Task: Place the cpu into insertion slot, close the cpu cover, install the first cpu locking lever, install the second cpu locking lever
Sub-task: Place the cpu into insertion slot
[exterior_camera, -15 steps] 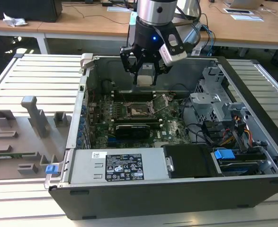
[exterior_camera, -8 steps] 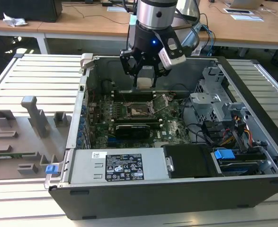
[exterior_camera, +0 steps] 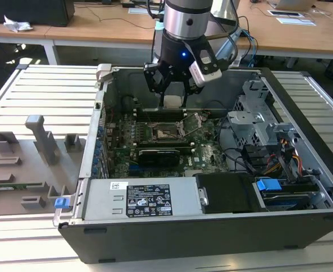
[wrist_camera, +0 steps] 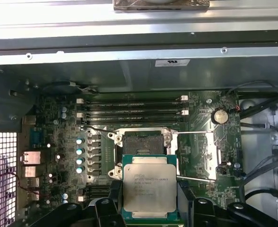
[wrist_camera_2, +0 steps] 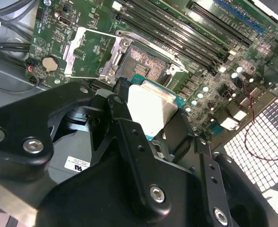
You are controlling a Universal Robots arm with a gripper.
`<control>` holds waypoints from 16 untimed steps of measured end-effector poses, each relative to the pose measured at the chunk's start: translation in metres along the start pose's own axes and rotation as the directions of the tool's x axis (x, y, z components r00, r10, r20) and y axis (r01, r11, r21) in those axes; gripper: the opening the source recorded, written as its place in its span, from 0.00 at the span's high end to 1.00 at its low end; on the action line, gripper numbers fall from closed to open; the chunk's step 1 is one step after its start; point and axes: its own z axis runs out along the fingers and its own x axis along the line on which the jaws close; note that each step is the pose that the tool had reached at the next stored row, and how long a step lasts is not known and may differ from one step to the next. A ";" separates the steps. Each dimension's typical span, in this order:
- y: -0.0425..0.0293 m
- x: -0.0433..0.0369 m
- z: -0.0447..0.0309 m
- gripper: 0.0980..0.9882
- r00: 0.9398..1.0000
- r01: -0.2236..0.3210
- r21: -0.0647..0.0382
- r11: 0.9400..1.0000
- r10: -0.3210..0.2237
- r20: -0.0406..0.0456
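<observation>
While gripper point(exterior_camera: 172, 90) pinches cpu point(wrist_camera: 149, 185) by 2 opposite edges, cpu hangs near uncovered insertion slot point(wrist_camera: 141, 141), not touching.

In the first wrist view the cpu point(wrist_camera: 149, 187) hid part of the insertion slot point(wrist_camera: 141, 142) from me, and the picture's edge cut off the end effector point(wrist_camera: 149, 208). In the second wrist view the end effector's point(wrist_camera_2: 153, 109) black body covered only the sides and lower part of the cpu point(wrist_camera_2: 150, 111), leaving most of its pale face in view. In the exterior view the cpu cover point(exterior_camera: 195, 122) was too small for me to judge its tilt, and the arm point(exterior_camera: 183, 22) ran off the top edge.
</observation>
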 end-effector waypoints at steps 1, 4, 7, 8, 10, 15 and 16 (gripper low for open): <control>-0.0001 0.0000 0.0016 0.50 1.000 0.000 0.000 1.000 0.000 0.000; -0.0007 -0.0002 0.0086 0.50 1.000 0.000 0.000 1.000 0.000 0.000; -0.0012 -0.0003 0.0129 0.50 1.000 0.000 0.000 1.000 0.000 0.000; -0.0014 -0.0003 0.0159 0.50 1.000 0.000 0.000 1.000 0.000 0.000; -0.0018 -0.0004 0.0207 0.50 1.000 0.000 0.000 1.000 0.000 0.000; 0.0022 -0.0015 0.0272 0.50 1.000 0.000 0.006 1.000 0.000 0.000; 0.0040 -0.0021 0.0280 0.50 1.000 0.000 0.008 1.000 0.000 0.000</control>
